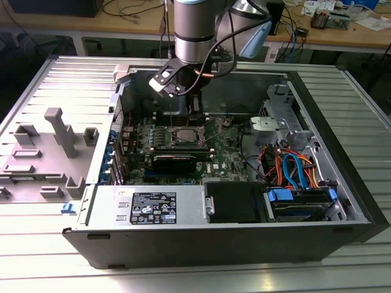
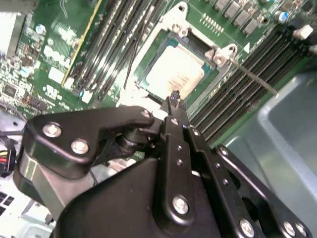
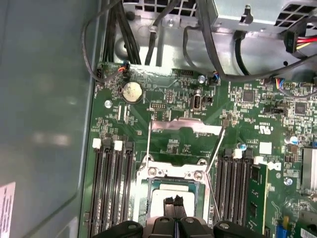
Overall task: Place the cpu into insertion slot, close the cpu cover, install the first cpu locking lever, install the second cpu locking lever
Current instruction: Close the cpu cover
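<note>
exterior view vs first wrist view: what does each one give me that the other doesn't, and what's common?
Exterior view adds: the arm, the whole open case, its power supply, the blue drive caddy, and a grey fixture tray on the exterior view's left.
First wrist view adds: the coin cell, the cpu cover flipped open, two thin locking levers beside it, and the gripper, tips shut, over the cpu.
Shared: the insertion slot and the memory slots flanking it.

You're looking at a ribbed grey metal worktop, bright with glare along its near edge. Behind it, a pale wooden bench runs across the back, strewn with cables and small clutter.
</note>
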You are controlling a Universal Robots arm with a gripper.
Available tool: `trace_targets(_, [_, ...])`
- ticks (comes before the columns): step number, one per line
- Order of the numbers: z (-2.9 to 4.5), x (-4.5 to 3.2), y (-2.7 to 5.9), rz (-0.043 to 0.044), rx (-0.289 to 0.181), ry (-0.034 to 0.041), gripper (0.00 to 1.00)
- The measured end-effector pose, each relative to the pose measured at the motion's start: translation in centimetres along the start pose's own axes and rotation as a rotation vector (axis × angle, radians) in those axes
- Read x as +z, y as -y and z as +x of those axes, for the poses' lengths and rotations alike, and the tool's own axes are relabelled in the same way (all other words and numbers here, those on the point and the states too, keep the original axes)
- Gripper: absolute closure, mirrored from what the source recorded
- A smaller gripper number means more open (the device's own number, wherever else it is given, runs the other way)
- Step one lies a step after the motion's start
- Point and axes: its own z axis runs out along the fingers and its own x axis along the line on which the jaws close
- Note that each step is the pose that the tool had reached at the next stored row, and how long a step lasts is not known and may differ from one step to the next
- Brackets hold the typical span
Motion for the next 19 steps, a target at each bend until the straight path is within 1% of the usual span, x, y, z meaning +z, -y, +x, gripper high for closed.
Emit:
trace_targets(3, [-0.09, 0.03, -0.99, 0.0070, 0.000, -0.0006, 0.89])
trace_targets(5, [-0.13, 0.05, -1.45, 0.0100, -0.001, -0.0009, 0.89])
trace_targets(6, [-0.18, 0.06, -1.93, 0.0136, -0.001, -0.0012, 0.89])
trace_targets(7, [-0.19, 0.06, -2.11, 0.0170, -0.001, -0.0008, 0.89])
trace_targets(8, [-0.20, 0.00, -2.14, 0.0189, -0.001, -0.0004, 0.89])
trace_targets(11, [-0.20, -0.12, -2.17, 0.0207, -0.001, 0.0000, 0.89])
trace_targets(19, [-0.21, -0.14, -2.18, 0.0210, -0.002, 0.0007, 0.89])
